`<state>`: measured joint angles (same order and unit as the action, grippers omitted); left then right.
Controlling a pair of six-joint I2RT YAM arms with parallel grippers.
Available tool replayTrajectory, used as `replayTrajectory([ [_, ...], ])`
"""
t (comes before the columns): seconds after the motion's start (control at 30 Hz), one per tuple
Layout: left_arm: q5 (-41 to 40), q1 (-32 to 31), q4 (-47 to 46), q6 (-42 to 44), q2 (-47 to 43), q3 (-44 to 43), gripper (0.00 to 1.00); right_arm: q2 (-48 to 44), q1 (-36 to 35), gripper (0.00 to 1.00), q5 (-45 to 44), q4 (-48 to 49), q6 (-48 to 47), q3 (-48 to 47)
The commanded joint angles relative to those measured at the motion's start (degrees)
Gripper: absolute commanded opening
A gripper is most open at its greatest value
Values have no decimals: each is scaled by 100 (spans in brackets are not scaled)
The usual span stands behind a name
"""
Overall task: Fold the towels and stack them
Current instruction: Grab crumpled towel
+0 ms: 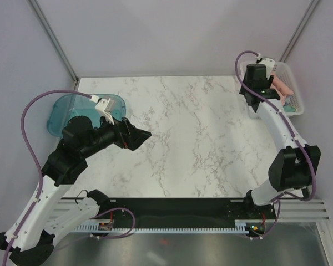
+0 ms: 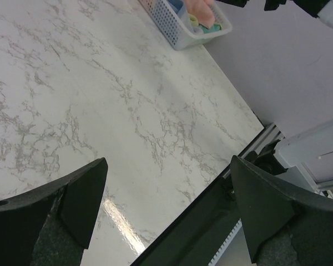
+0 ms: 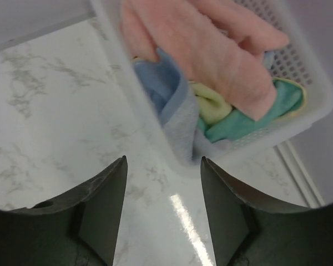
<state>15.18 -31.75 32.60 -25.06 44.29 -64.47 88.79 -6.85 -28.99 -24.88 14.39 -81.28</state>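
Note:
The three towels lie bunched in the white mesh basket [image 3: 316, 111] at the table's back right. The salmon-pink towel [image 3: 211, 50] lies on top, the light blue one [image 3: 166, 94] hangs at the near wall, and the yellow-and-teal one [image 3: 233, 119] is under the pink. In the top view the pink towel [image 1: 283, 87] shows past the right arm. My right gripper [image 3: 164, 166] is open and empty, just above the basket's near rim. My left gripper [image 2: 166, 172] is open and empty, held above the table's left part [image 1: 137, 136].
A translucent teal tray [image 1: 66, 111] sits at the table's left edge behind the left arm. The marble table [image 1: 194, 138] spans the middle. Grey walls close the back and sides. The basket also shows far off in the left wrist view [image 2: 175, 25].

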Motion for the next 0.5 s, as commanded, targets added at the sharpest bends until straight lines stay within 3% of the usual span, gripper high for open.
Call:
replayTrajectory([
  [0.0,73,-7,-122,-140,-140,127,100,348,473,60,-405,-95,-402,-652],
  [0.17,-24,-7,-131,-148,-88,171,100,972,1413,59,-292,-315,-122,-1162],
  [0.23,-102,2,-122,-140,-70,189,100,1078,1799,59,225,-289,72,-1294],
  [0.3,-147,-7,-131,-148,-35,233,100,1262,2020,60,892,-184,169,-1338],
  [0.47,-279,-7,-332,-175,-26,461,100,1746,2320,61,1273,123,152,-1374],
])
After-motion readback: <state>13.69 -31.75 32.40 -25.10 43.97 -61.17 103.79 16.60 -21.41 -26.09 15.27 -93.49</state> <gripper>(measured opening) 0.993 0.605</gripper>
